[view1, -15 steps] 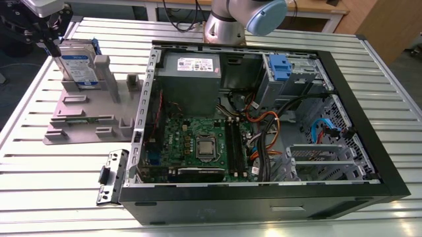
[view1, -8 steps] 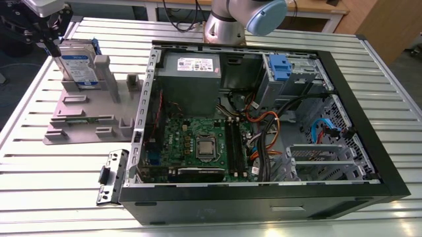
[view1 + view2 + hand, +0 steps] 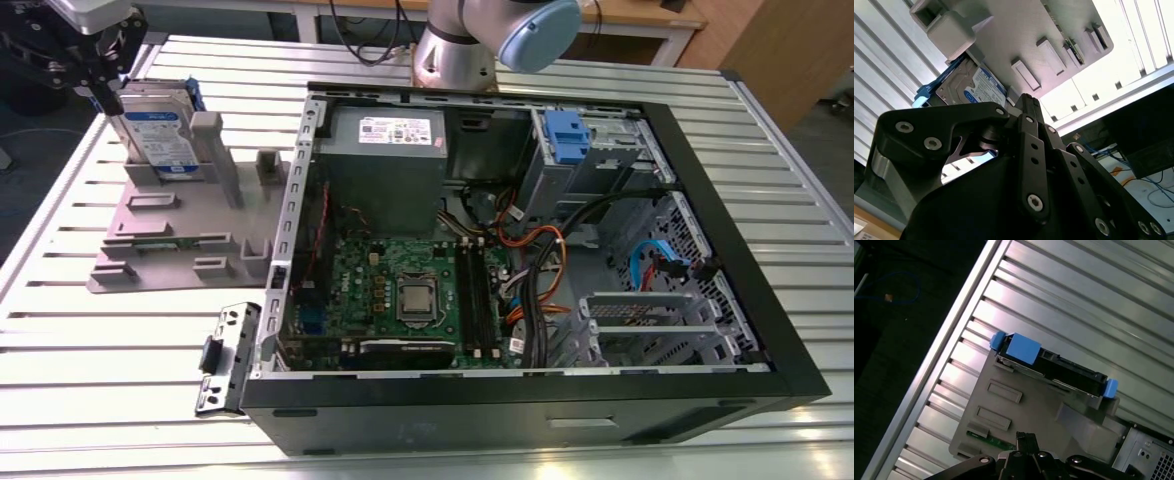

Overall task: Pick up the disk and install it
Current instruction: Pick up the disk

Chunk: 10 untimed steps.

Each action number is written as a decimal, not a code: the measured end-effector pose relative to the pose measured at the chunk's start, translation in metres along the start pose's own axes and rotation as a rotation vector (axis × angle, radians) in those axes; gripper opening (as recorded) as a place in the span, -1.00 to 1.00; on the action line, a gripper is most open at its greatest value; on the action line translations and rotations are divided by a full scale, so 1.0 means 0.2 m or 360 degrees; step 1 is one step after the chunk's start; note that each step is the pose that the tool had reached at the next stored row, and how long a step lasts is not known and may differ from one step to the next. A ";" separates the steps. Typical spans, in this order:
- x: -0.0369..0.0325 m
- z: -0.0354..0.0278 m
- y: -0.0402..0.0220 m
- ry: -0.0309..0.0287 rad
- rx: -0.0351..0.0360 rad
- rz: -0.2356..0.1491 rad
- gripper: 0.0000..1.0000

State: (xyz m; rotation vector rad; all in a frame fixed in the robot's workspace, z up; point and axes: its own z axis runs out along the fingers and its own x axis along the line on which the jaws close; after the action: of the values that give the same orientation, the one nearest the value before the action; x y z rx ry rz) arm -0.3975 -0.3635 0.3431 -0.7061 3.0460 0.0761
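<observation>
The disk (image 3: 159, 135) stands on edge in the grey stand (image 3: 167, 235) on the exterior view's left, silver with a white-and-blue label and blue bracket. My gripper (image 3: 102, 95) hangs just above its top corner on the exterior view's left, shut and holding nothing. In the first wrist view the disk (image 3: 1054, 365) shows edge-on with blue tabs at both ends, beyond the gripper (image 3: 1024, 437) and apart from it, seated in the stand (image 3: 1024, 410). In the second wrist view the label of the disk (image 3: 974, 87) faces the camera just past the gripper (image 3: 1026, 98), seated in the stand (image 3: 1014, 35).
An open black computer case (image 3: 747, 300) lies flat on the exterior view's right, with motherboard, cables and a bay holding a blue bracket (image 3: 567, 135). A loose black bracket (image 3: 227, 355) lies beside the case. The arm's base (image 3: 461, 50) stands behind it on the slatted metal table (image 3: 94, 420).
</observation>
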 end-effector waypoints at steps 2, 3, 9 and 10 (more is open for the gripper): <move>0.000 0.000 0.000 0.00003 0.0000 -0.0005 -0.80; 0.000 0.000 0.000 0.00004 0.0000 -0.0007 -0.80; 0.000 0.000 0.000 0.00010 -0.0001 -0.0022 -0.80; 0.000 0.000 0.000 0.00011 -0.0001 -0.0024 -0.80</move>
State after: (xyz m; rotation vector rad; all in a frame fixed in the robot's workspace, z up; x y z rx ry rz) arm -0.3975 -0.3635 0.3431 -0.7292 3.0410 0.0763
